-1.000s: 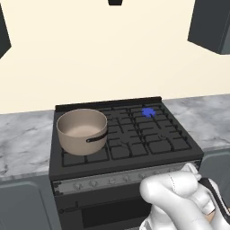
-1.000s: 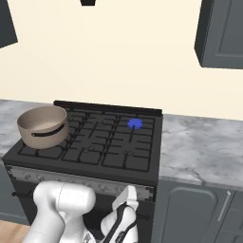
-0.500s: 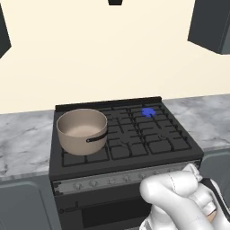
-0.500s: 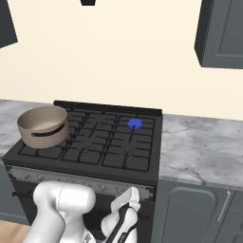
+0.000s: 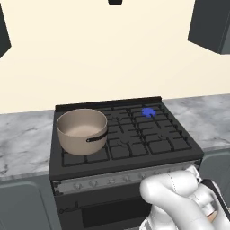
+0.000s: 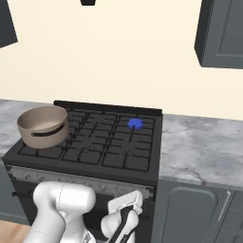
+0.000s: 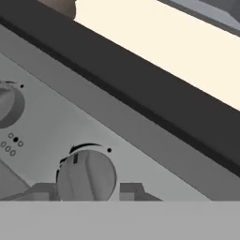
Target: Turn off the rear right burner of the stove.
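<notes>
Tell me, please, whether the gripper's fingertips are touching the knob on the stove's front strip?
Cannot tell. In the hand view the fingertips flank the knob closely, but the gripper's own grey body cuts them off, so neither contact nor gap shows plainly.

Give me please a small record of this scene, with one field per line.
stove: black gas range between grey marble counters
rear right burner: lit, blue flame
pot: beige, on the stove's left side
knob in hand view: round, grey, directly ahead of the gripper
gripper: low before the knob strip, fingertips on either side of that knob
task state: flame not yet out
</notes>
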